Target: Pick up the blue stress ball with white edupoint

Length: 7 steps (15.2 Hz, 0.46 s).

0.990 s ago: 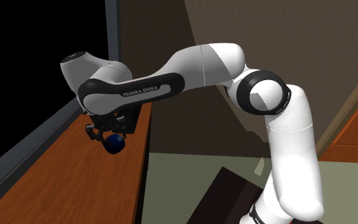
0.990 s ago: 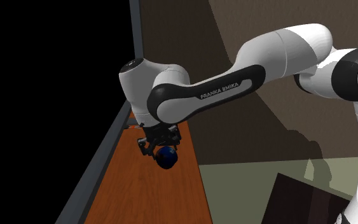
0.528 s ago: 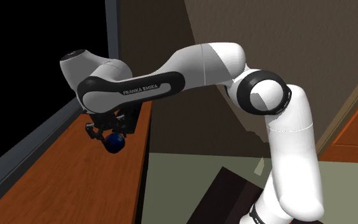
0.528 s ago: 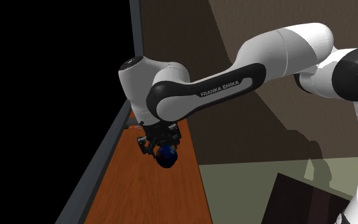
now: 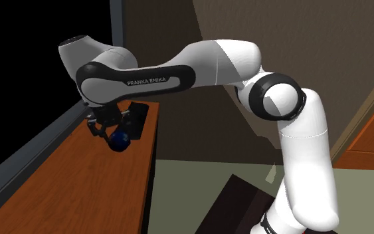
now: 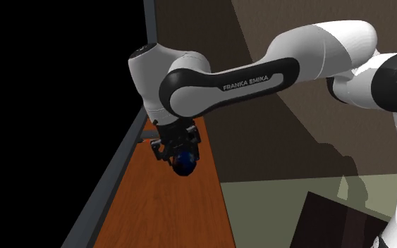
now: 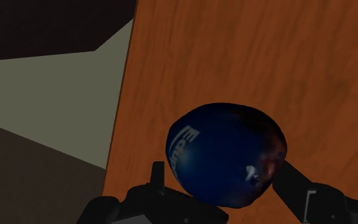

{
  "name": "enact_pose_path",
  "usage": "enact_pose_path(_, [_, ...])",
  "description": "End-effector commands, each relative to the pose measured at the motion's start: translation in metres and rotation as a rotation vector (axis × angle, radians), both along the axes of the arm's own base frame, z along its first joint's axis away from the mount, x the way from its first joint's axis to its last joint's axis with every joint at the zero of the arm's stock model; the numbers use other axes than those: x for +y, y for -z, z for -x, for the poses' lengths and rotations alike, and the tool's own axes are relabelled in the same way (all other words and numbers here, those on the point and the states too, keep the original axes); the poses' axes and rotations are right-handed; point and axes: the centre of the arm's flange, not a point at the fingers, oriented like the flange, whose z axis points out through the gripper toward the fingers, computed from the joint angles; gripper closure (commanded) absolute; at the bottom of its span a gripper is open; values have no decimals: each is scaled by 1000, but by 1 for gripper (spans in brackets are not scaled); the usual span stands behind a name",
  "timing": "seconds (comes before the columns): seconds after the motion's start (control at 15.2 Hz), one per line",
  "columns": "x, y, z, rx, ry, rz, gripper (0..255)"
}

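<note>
Two black fingers (image 7: 158, 179) of the all-black gripper (image 7: 225, 173) clamped against opposite sides of a dark blue rounded ball (image 7: 225, 153) with white lettering. Held over a reddish-brown wooden tabletop (image 7: 266, 57), near its edge, pale grey-green floor (image 7: 50, 102) just past that edge. Seen from the shoulder view, hanging beneath the white arm (image 5: 212, 63). Farther off, a grey raised rim (image 5: 26, 156) along the tabletop's other side, then a black area (image 5: 32, 53).
</note>
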Motion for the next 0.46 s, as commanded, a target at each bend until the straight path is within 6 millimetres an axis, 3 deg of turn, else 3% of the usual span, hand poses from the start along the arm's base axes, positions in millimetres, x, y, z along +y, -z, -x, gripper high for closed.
enact_pose_path(0.0, [0, -12, 1, 0, 0, 0, 255])
enact_pose_path(0.26, [0, -33, 1, 0, 0, 0, 255])
enact_pose_path(0.4, [0, -33, 1, 0, 0, 0, 255])
